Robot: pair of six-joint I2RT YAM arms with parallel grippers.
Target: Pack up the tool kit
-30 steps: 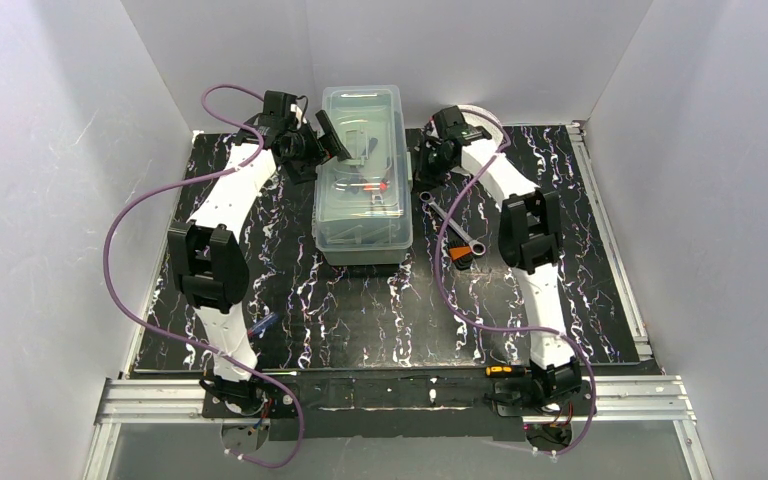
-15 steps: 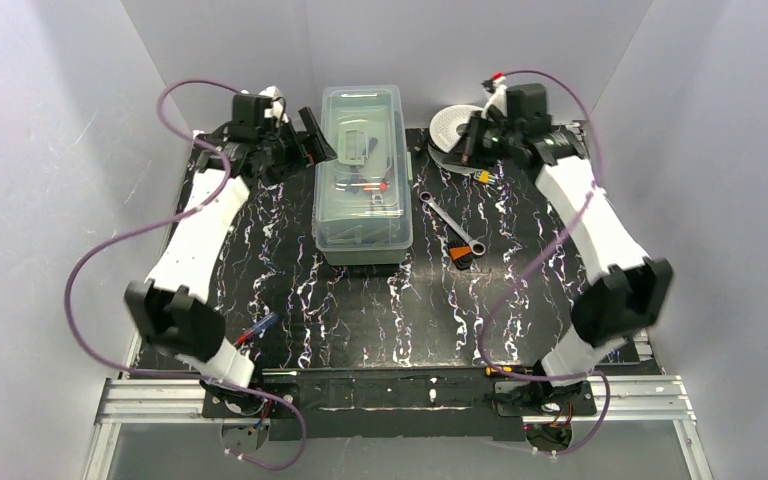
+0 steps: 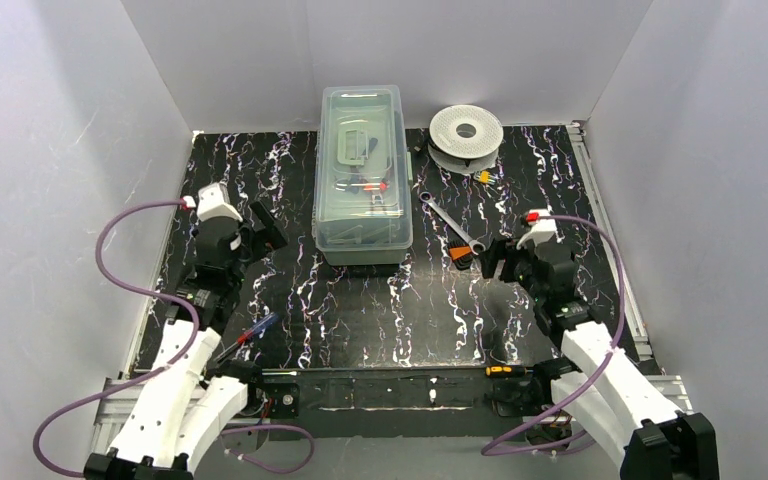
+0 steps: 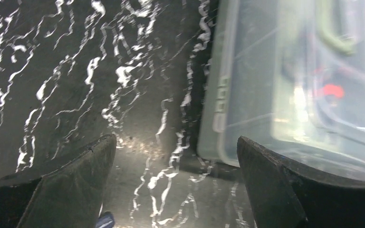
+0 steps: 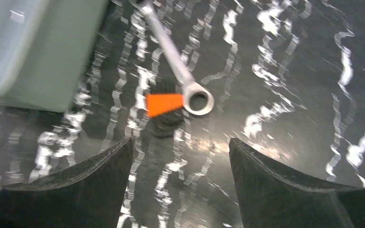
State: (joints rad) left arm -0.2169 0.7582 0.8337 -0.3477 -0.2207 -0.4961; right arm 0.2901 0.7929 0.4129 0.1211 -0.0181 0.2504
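Observation:
The tool kit's box (image 3: 360, 180) stands at the table's back middle, its translucent lid down over the sage-green handle and the tools inside. My left gripper (image 3: 263, 230) hovers open to the left of the box's near end. In the left wrist view the left gripper (image 4: 175, 139) holds nothing, and the box (image 4: 290, 95) fills the right side. My right gripper (image 3: 494, 262) is open just right of a silver wrench (image 3: 452, 222) and an orange-tipped tool (image 3: 460, 255). The wrench (image 5: 198, 99) and orange piece (image 5: 164, 104) lie ahead of the empty right gripper (image 5: 180, 142).
A white perforated spool (image 3: 466, 130) sits at the back right with a small yellow item (image 3: 482, 177) near it. A blue-and-red screwdriver (image 3: 255, 330) lies near the left arm. An orange-and-black screwdriver (image 3: 508, 370) lies on the near rail. White walls enclose the table.
Both arms have drawn back from the box's far end toward the near side of the table. The right gripper has gone from shut to open.

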